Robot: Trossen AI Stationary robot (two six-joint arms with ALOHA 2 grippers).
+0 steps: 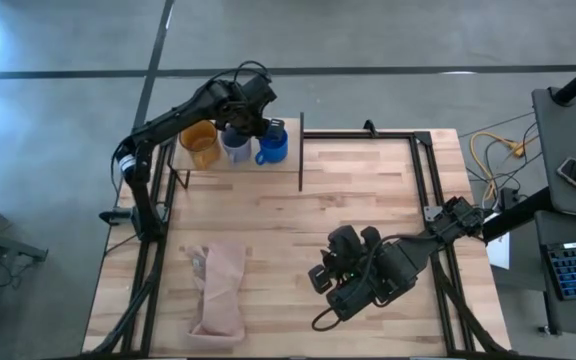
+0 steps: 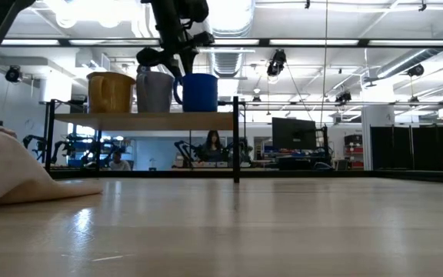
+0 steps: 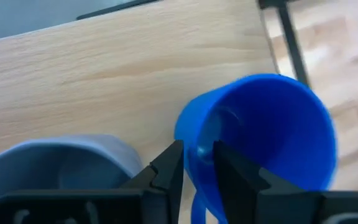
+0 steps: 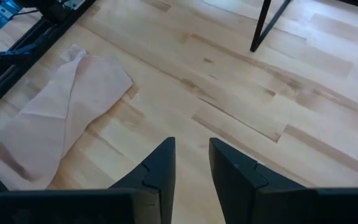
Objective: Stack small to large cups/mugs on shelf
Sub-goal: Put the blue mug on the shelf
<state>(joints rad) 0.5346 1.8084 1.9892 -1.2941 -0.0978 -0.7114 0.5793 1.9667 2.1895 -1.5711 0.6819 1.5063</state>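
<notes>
A: Looking straight down first: what lies around the work?

B: A crumpled tan cloth (image 1: pixel 220 288) lies on the plank-striped wooden tabletop (image 1: pixel 368 200) at about seven o'clock. The right gripper (image 1: pixel 320 281) hangs over the table at five o'clock, well apart from the shelf. At eleven o'clock, on the flat light-wood shelf board with thin black posts (image 1: pixel 190 164), three handled mugs stand in a row: a wide yellow-orange mug (image 1: pixel 200 144), a pale grey-blue mug (image 1: pixel 235 147) and a bright blue mug (image 1: pixel 273 146). The left gripper (image 1: pixel 249 125) sits over the grey-blue and blue ones.

A: And level across the table?

B: The cloth (image 2: pixel 14 173) is at nine o'clock. The shelf (image 2: pixel 144 121) carries the yellow-orange mug (image 2: pixel 110 92), grey-blue mug (image 2: pixel 155 91) and blue mug (image 2: pixel 199 92), all upright and side by side. People show in the room beyond.

A: The left wrist camera?

B: The left gripper (image 3: pixel 197 163) has its fingers a little apart, straddling the blue mug's (image 3: pixel 272 130) rim; I cannot tell whether they press it. Both that mug and the grey-blue one (image 3: pixel 61 165) look empty.

A: The right wrist?

B: The right gripper (image 4: pixel 191 158) has its jaws slightly parted, holding nothing, above bare planks with the cloth (image 4: pixel 61 118) near.
</notes>
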